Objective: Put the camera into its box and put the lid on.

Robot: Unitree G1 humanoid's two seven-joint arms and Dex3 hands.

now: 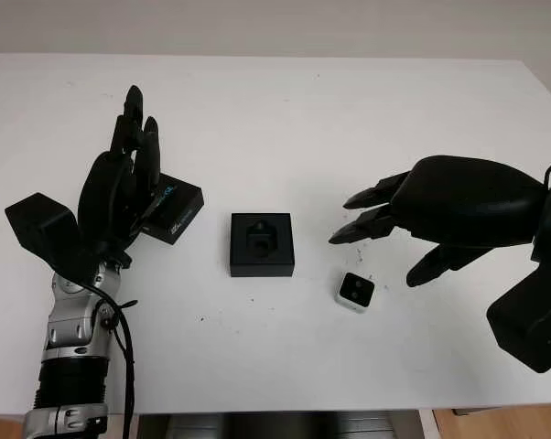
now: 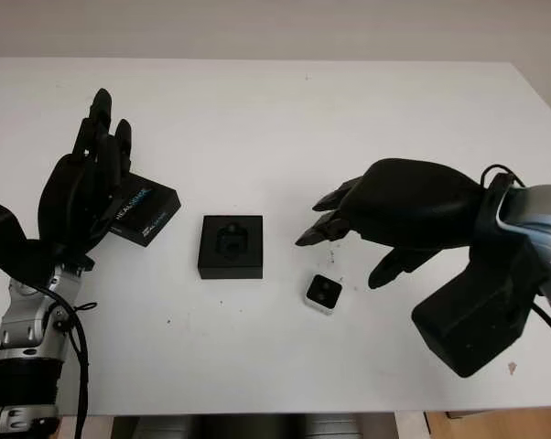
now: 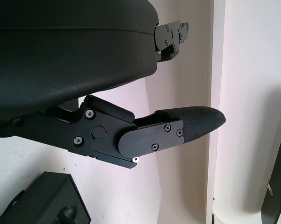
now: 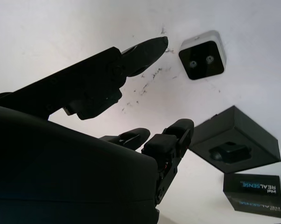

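A small white camera [image 1: 355,292] with a black face lies on the white table, just right of and nearer than the open black box [image 1: 262,243]. The box's black lid [image 1: 172,208], with printed lettering, lies to the box's left. My right hand [image 1: 385,229] hovers open just above and to the right of the camera, holding nothing; the right wrist view has the camera [image 4: 202,56] beyond its fingertips [image 4: 152,45]. My left hand [image 1: 129,174] is raised open beside and partly over the lid, not grasping it.
The white table [image 1: 285,119] stretches wide behind the objects. Its front edge runs along the bottom of the head views, and its right edge lies past my right arm.
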